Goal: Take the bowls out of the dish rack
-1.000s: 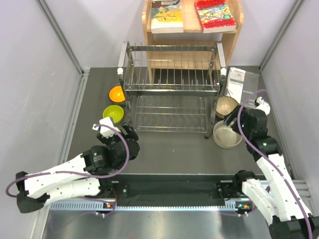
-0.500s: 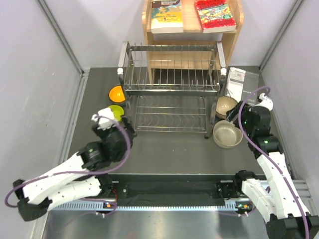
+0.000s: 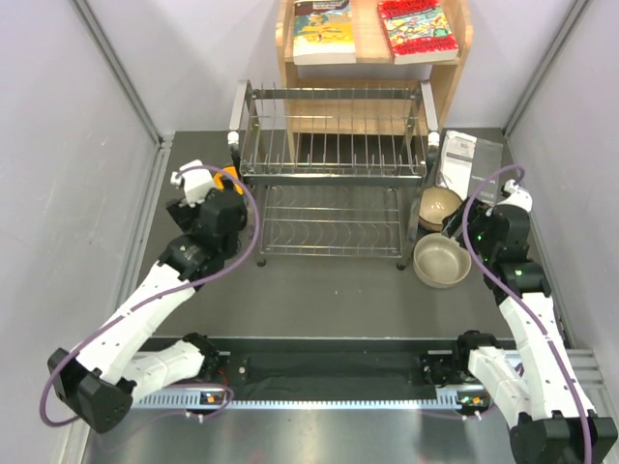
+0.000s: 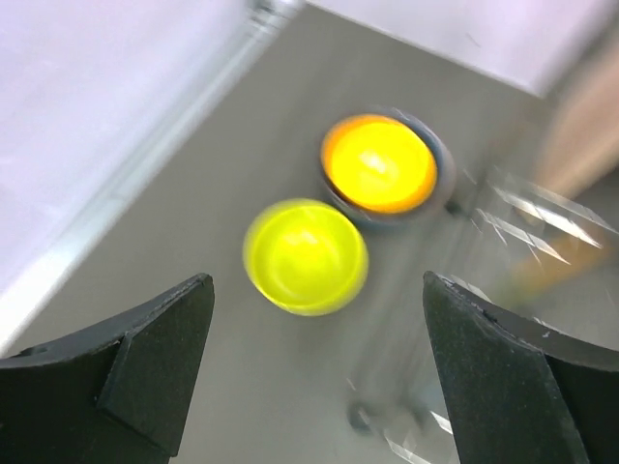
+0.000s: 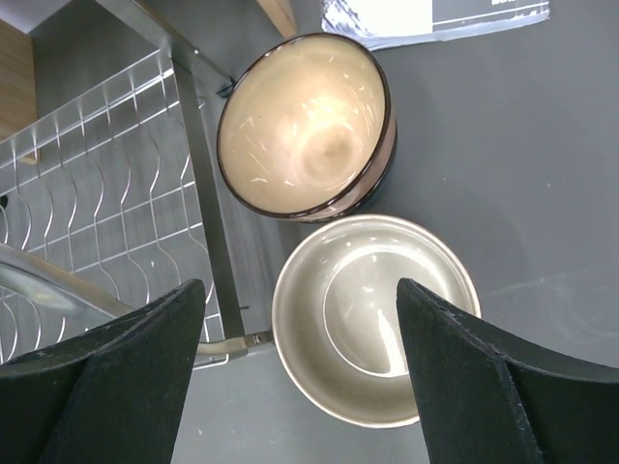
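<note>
The silver wire dish rack (image 3: 334, 174) stands at the back centre with no bowls in it. An orange bowl (image 3: 227, 177) peeks out left of it. My left gripper (image 3: 208, 208) hovers open over the bowls there. The left wrist view, which is blurred, shows the lime-yellow bowl (image 4: 305, 256) and the orange bowl (image 4: 379, 164) on the table beyond the open gripper (image 4: 316, 280). Right of the rack sit a cream bowl (image 3: 437, 205) and a beige bowl (image 3: 442, 261). My right gripper (image 3: 464, 227) is open above them, over the beige bowl (image 5: 377, 319) and the cream bowl (image 5: 305, 126).
A wooden shelf (image 3: 372, 58) with books stands behind the rack. A printed sheet (image 3: 469, 159) lies at the back right. The rack's corner post (image 5: 208, 232) stands close beside the right-hand bowls. Grey walls close in on both sides.
My left arm has moved a little farther back and slightly left and now covers the lime-yellow bowl in the top view. The right gripper has shifted slightly to the right.
</note>
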